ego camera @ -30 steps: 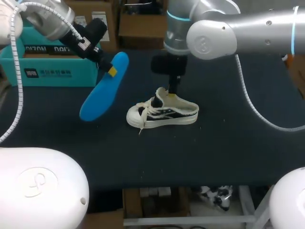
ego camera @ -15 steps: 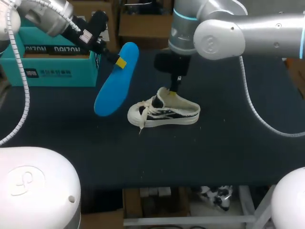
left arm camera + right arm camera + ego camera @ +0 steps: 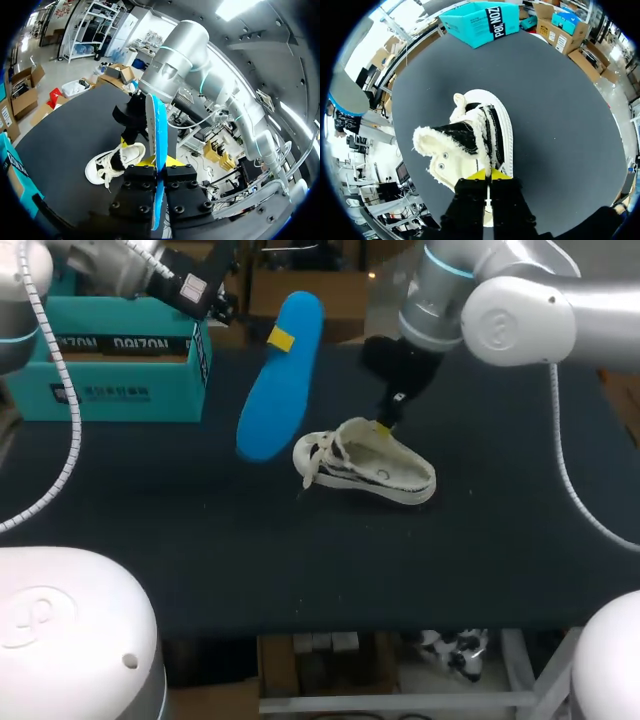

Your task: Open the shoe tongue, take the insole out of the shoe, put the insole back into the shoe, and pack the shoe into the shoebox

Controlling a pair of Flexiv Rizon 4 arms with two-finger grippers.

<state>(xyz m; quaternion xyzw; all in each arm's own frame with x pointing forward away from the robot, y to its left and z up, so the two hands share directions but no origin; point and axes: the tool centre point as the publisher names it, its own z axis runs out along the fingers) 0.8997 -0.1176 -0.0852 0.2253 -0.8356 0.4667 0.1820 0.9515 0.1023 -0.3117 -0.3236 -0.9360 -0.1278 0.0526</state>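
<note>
Holding the one blue insole (image 3: pixel 283 375), your left gripper (image 3: pixel 281 338) has both fingers pinched on it from two sides. The insole hangs in the air, steeply tilted, with its lower end near the toe of the shoe. From the left wrist it shows edge-on, running out between the fingers.

One shoe (image 3: pixel 370 465), white with dark panels, sits on the dark table (image 3: pixel 480 540) near the middle, laces loose and toe towards the insole. Your right gripper (image 3: pixel 385 423) comes down on the far side of its opening. In the right wrist view the two yellow tips sit close together, pinching the side rim.

One teal shoebox (image 3: pixel 110 360) stands at the far left of the table, well apart from the shoe.

Count: two grippers, one insole, one shoe, one box.
</note>
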